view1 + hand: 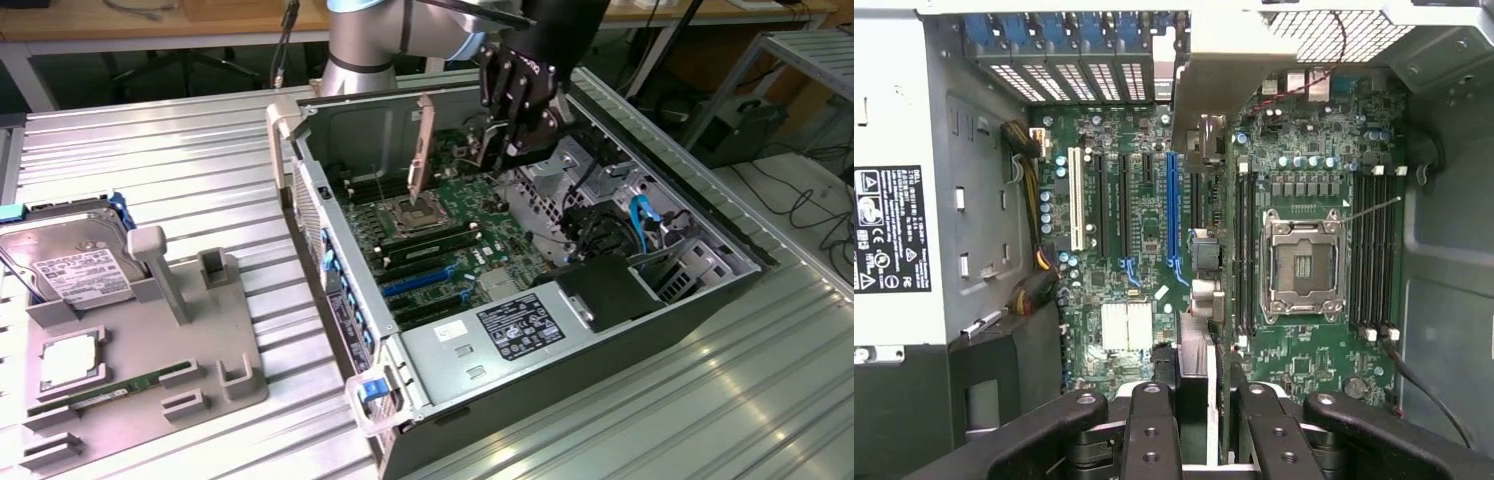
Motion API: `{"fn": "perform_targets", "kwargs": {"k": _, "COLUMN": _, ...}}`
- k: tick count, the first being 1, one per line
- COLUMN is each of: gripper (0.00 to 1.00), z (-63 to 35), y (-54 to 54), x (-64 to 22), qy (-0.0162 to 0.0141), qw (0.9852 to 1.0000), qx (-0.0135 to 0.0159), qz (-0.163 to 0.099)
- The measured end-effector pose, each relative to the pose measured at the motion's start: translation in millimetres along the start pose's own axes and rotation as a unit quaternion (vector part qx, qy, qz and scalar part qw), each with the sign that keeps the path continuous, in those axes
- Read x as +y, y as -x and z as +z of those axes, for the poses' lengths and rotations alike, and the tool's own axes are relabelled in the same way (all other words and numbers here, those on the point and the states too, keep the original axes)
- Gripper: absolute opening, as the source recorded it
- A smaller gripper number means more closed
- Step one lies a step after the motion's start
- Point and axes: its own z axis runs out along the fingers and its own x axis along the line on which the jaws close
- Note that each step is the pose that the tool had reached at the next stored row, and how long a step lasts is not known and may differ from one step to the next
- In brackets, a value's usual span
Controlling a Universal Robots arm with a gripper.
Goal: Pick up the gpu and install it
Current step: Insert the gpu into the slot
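Upright gpu (422,150) in hand (514,140) (above motherboard (447,235))

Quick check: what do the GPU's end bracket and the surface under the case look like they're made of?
End bracket: pale, flat, matte strip, likely sheet metal, though the finish leaves it open. Table: ribbed silver panels with soft sheen, probably aluminium.

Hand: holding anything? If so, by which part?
The hand holds the gpu edge-on over the open case, gripped by its upper edge, bracket end toward the case's rear.
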Motion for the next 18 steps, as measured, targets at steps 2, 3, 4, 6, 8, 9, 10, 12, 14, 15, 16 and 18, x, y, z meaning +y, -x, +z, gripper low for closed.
{"fn": "perform_targets", "kwargs": {"k": 2, "gripper": 0.28, "z": 2.0, "y": 0.2, "x": 0.4, "qy": 0.0, "qw": 1.0, "qx": -0.0011, "qz": 0.0}}
{"fn": "perform_targets", "kwargs": {"k": 3, "gripper": 0.28, "z": 3.1, "y": 0.1, "x": 0.8, "qy": 0.0, "qw": 1.0, "qx": -0.0012, "qz": 0.0}}
{"fn": "perform_targets", "kwargs": {"k": 4, "gripper": 0.28, "z": 4.7, "y": 0.1, "x": 1.7, "qy": 0.0, "qw": 1.0, "qx": -0.0011, "qz": 0.0}}
{"fn": "perform_targets", "kwargs": {"k": 6, "gripper": 0.28, "z": 6.6, "y": 0.1, "x": 2.8, "qy": 0.0, "qw": 1.0, "qx": -0.0011, "qz": 0.0}}
{"fn": "perform_targets", "kwargs": {"k": 8, "gripper": 0.28, "z": 8.5, "y": 0.1, "x": 3.2, "qy": 0.0, "qw": 1.0, "qx": -0.0011, "qz": 0.0}}
{"fn": "perform_targets", "kwargs": {"k": 9, "gripper": 0.28, "z": 9.3, "y": 0.1, "x": 3.4, "qy": 0.0, "qw": 1.0, "qx": -0.0011, "qz": 0.0}}
{"fn": "perform_targets", "kwargs": {"k": 10, "gripper": 0.28, "z": 10.0, "y": 0.0, "x": 3.8, "qy": 0.0, "qw": 1.0, "qx": -0.001, "qz": 0.0}}
{"fn": "perform_targets", "kwargs": {"k": 12, "gripper": 0.28, "z": 11.4, "y": 0.0, "x": 4.5, "qy": 0.0, "qw": 1.0, "qx": -0.0011, "qz": 0.0}}
{"fn": "perform_targets", "kwargs": {"k": 14, "gripper": 0.28, "z": 12.6, "y": 0.0, "x": 5.0, "qy": 0.0, "qw": 1.0, "qx": -0.0011, "qz": 0.0}}
{"fn": "perform_targets", "kwargs": {"k": 15, "gripper": 0.28, "z": 13.1, "y": 0.0, "x": 5.3, "qy": 0.0, "qw": 1.0, "qx": -0.0011, "qz": 0.0}}
{"fn": "perform_targets", "kwargs": {"k": 16, "gripper": 0.28, "z": 13.5, "y": -0.1, "x": 5.7, "qy": 0.0, "qw": 1.0, "qx": -0.0011, "qz": 0.0}}
{"fn": "perform_targets", "kwargs": {"k": 18, "gripper": 0.28, "z": 14.2, "y": -0.1, "x": 6.0, "qy": 0.0, "qw": 1.0, "qx": -0.001, "qz": 0.0}}
